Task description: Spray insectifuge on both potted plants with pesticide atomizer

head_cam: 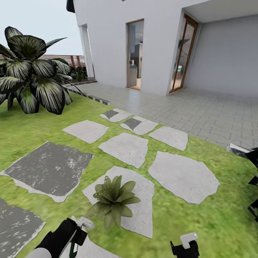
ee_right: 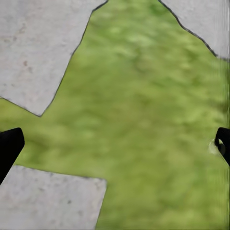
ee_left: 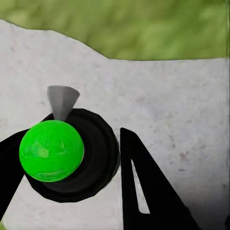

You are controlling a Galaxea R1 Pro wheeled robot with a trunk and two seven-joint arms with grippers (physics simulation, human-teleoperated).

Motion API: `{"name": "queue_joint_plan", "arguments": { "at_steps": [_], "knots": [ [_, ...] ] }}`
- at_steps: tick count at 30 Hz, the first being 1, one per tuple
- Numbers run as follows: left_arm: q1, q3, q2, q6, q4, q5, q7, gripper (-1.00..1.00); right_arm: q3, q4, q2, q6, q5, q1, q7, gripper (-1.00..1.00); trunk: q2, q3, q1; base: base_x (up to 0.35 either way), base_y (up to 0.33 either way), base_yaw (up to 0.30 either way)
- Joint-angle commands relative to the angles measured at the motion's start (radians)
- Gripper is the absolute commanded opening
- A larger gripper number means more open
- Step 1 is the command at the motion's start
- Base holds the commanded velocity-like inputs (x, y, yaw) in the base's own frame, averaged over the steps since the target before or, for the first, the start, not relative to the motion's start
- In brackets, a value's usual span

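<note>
Left claw: black fingers closed round the pesticide atomizer with bright green ball top, over pale stone
Right claw: wide open, empty, above grass
Near: small green rosette potted plant on pale grey stepping stone
Middle: green lawn
Far: grey paved patio, white house wall

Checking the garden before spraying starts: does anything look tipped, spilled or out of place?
Nothing stands out. The potted plant sits upright on a pale stepping stone, leaves spread evenly. The left tool holds the atomizer over another stone, with no spill visible. The right tool is open above grass.
</note>
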Motion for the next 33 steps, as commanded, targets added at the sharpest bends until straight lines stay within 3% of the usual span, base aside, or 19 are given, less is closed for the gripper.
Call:
{"name": "queue_joint_plan", "arguments": {
  "at_steps": [1, 12, 24, 33],
  "knots": [
    [0.000, -0.004, 0.001, 0.004, -0.002, -0.011, -0.008, -1.00, 0.008, 0.000, 0.000, -0.001, 0.000, 0.000, -0.007, 1.00, 0.000, -0.001, 0.000, 0.000, -0.272, 0.004],
    [0.000, -0.004, 0.001, 0.004, -0.002, -0.011, -0.008, -1.00, 0.008, 0.000, 0.000, -0.001, 0.000, 0.000, -0.007, 1.00, 0.000, -0.001, 0.000, 0.024, -0.249, 0.180],
    [0.000, -0.005, 0.001, 0.004, -0.002, -0.012, -0.008, -1.00, 0.008, 0.000, 0.000, -0.001, 0.000, 0.000, -0.007, 1.00, 0.000, -0.001, 0.000, 0.038, -0.018, 0.274],
    [0.000, -0.005, 0.001, 0.004, -0.002, -0.011, -0.008, -1.00, 0.008, 0.000, 0.000, -0.001, 0.000, 0.000, -0.007, 1.00, 0.000, -0.001, 0.000, 0.104, -0.178, 0.041]
  ]
}}
